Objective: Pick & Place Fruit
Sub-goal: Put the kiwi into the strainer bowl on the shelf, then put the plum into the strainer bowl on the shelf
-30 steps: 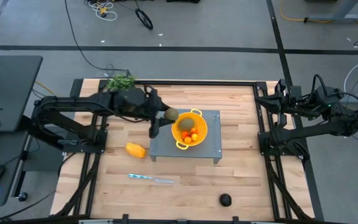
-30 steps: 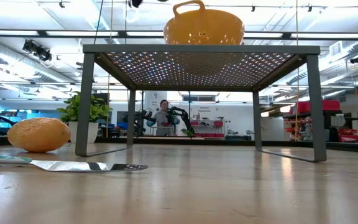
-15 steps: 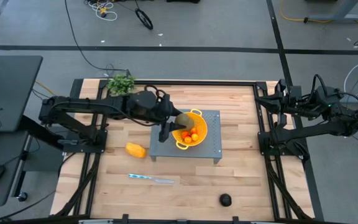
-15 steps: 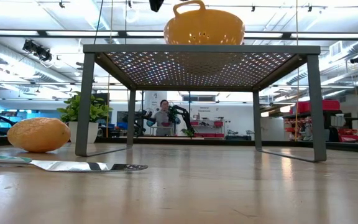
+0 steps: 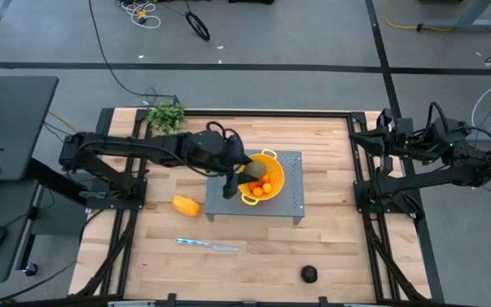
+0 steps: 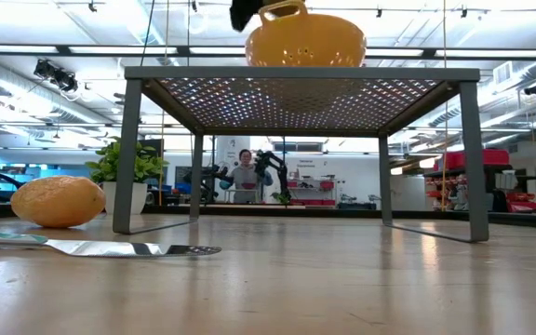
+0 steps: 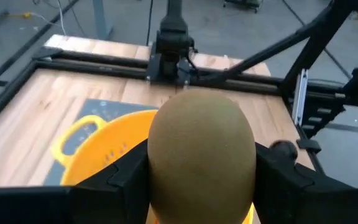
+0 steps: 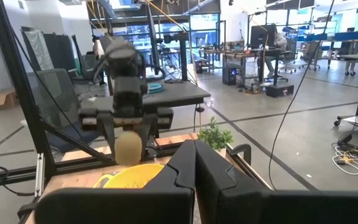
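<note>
My left gripper (image 5: 244,173) hangs over the left part of the yellow colander (image 5: 267,177), shut on a brownish-green oval fruit (image 7: 202,155). The colander stands on a grey perforated stand (image 5: 290,198) and holds tiny orange-red balls (image 5: 262,187). The gripper hides any second oval. The yellow-orange oblong (image 5: 186,205) lies on the table left of the stand. The small blackish round fruit (image 5: 309,274) lies near the table's near edge. My right gripper (image 8: 194,163) waits shut at the table's right side. My left gripper pinches the oval fruit between its two fingers, one finger (image 7: 124,180) on each of its sides. The fingers come from the table's left, slanting down. The fruit (image 8: 128,144) is lifted clear, above the colander's rim (image 7: 98,152).
A thin silvery knife (image 5: 207,246) lies on the table nearer than the oblong. A leafy green bunch (image 5: 166,113) sits at the far left corner. Bare wood lies right of the stand. People show in the room behind in the low view.
My left gripper has moved toward the table's right edge, carrying the oval fruit from beside the colander's left rim to over the colander. It has stayed shut on the fruit. The colander and the other fruit have kept still.
</note>
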Tool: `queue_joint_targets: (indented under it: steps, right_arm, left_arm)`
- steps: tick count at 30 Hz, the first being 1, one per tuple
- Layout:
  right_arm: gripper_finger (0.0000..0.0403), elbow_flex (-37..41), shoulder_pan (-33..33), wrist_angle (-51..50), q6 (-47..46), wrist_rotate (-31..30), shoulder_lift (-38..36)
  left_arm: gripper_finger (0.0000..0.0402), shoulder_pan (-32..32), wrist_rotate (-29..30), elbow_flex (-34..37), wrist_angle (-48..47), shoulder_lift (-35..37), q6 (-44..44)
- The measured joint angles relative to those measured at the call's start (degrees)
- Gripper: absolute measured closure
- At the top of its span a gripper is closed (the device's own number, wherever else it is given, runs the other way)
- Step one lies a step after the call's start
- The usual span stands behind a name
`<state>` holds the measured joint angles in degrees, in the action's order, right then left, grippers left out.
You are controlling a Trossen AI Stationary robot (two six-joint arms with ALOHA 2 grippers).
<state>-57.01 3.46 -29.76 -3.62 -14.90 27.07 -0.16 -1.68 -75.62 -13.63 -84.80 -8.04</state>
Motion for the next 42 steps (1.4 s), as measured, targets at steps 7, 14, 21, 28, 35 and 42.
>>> queue_joint_targets:
  steps: [7, 14, 21, 28, 35, 42]
  right_arm:
    - [0.04, 0.0, 0.0, -0.6, 0.0, 0.0, 0.3]
    - [0.04, 0.0, 0.0, -1.0, 0.0, 0.0, 0.3]
    - [0.04, 0.0, 0.0, -1.1, 0.0, 0.0, 0.2]
    - [0.04, 0.0, 0.0, -1.1, 0.0, 0.0, 0.2]
    - [0.04, 0.0, 0.0, -1.3, 0.0, 0.0, 0.2]
    - [0.0401, 0.0, 0.0, -1.3, 0.0, 0.0, 0.2]
  left_arm:
    - [0.0174, -0.2, -2.7, -0.1, 1.8, -3.5, -0.8]
    - [0.0179, -0.2, -2.4, 0.0, 1.6, -3.6, -1.0]
    - [0.0168, -0.2, -2.0, 0.0, 1.8, -3.6, -0.8]
    - [0.0152, -0.4, -3.3, 0.0, 1.7, -3.6, 1.5]
    - [0.0096, -0.7, -2.0, 0.0, 1.7, -3.6, 1.4]
    - [0.0064, -0.7, -2.0, 0.0, 1.6, -3.6, 1.4]
